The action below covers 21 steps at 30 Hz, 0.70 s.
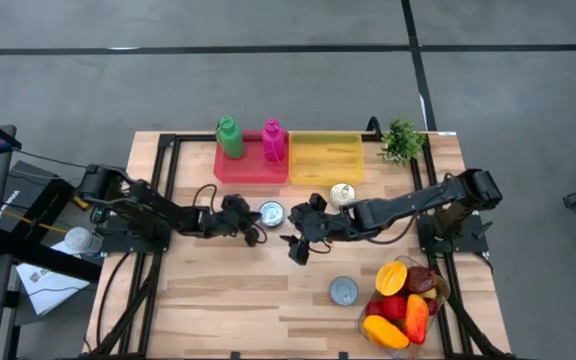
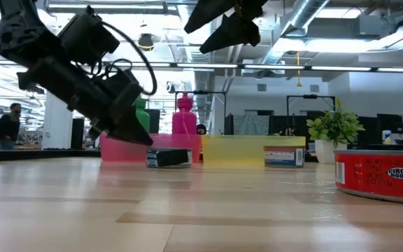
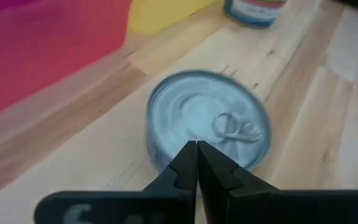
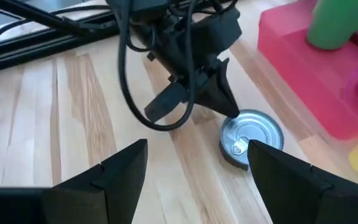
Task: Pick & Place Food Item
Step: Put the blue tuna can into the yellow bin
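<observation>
A flat silver can (image 1: pixel 271 213) with a pull-ring lid stands upright on the wooden table (image 1: pixel 218 300) before the red tray (image 1: pixel 250 165); it also shows in the left wrist view (image 3: pixel 207 124) and the right wrist view (image 4: pixel 252 135). My left gripper (image 1: pixel 255 226) is shut, slanting down, its tips (image 3: pixel 196 151) at the can's left rim (image 4: pixel 232 117). My right gripper (image 1: pixel 303 235) hangs open, high above the table just right of the can (image 2: pixel 168 157), with nothing between its fingers (image 4: pixel 197 180). My left gripper has its shut fingertips (image 2: pixel 143 140) at the can's upper left rim, slanting down from the table's left. I cannot tell whether they touch the can. The can stands flat on the table.
A second can (image 1: pixel 342 194) stands before the yellow tray (image 1: pixel 325 157) and a third, red can (image 1: pixel 343 290) near a bowl of fruit (image 1: pixel 405 300) at the near right. Green (image 1: pixel 230 137) and pink (image 1: pixel 273 140) bottles stand on the red tray. A plant (image 1: pixel 401 140) is at far right.
</observation>
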Each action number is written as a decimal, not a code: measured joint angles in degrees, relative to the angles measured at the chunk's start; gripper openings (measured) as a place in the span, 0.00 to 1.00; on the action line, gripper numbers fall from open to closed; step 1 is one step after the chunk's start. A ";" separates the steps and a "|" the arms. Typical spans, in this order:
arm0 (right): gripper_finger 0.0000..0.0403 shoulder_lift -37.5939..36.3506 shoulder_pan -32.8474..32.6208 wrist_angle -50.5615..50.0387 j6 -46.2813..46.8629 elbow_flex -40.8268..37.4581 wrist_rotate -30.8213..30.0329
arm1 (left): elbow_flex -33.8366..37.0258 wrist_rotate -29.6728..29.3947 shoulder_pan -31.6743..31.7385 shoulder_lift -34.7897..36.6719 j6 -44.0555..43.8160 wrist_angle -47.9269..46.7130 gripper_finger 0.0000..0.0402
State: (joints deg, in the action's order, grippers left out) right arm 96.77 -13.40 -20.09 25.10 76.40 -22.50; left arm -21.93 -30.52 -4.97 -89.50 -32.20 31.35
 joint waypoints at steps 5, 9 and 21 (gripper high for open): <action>0.67 1.23 -0.58 -0.45 0.42 -0.16 0.09 | 1.06 -0.29 0.00 -1.75 -1.00 3.34 0.00; 0.67 1.93 -0.45 -0.90 1.51 0.02 0.05 | 1.02 -0.53 -0.08 -4.67 -2.42 6.96 0.00; 0.67 2.03 4.50 -6.39 14.68 0.00 -0.09 | 0.90 -1.36 -4.03 -9.15 -7.19 8.91 0.00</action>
State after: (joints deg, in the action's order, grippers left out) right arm 98.80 -8.90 -26.48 39.78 76.40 -22.59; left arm -21.03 -31.89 -9.00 -98.65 -39.39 40.26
